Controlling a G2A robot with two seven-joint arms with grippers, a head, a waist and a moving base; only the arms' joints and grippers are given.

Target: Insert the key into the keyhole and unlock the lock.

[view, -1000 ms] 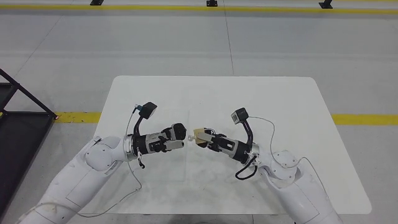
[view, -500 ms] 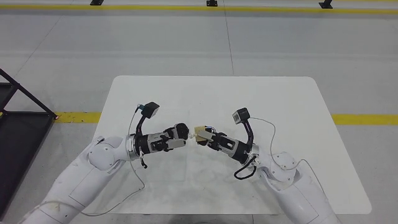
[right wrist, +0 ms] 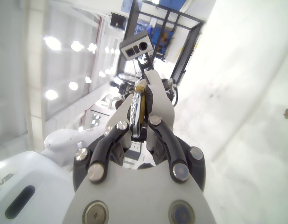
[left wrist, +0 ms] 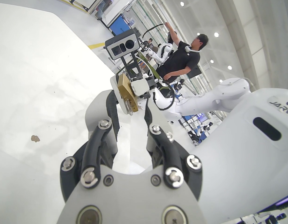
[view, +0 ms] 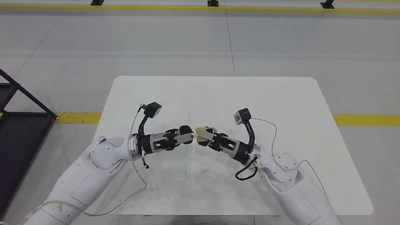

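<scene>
right gripper: clamped on blocky brass padlock | left gripper: fingers parted, tips at padlock's round silvery end | smooth white table below

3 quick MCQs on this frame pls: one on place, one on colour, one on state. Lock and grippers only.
1. Where is the lock?
A) on the floor
B) on a shelf
C) held in the right gripper, above the table

2. What colour is the lock body?
A) brass
B) red
C) black

3. What state is the left gripper in?
A) shut on the lock
B) open
C) shut on a cloth

Answers:
1 C: the right wrist view shows its jaws clamped on the lock.
2 A: the left wrist view shows a golden body.
3 B: its jaws stand apart.
</scene>
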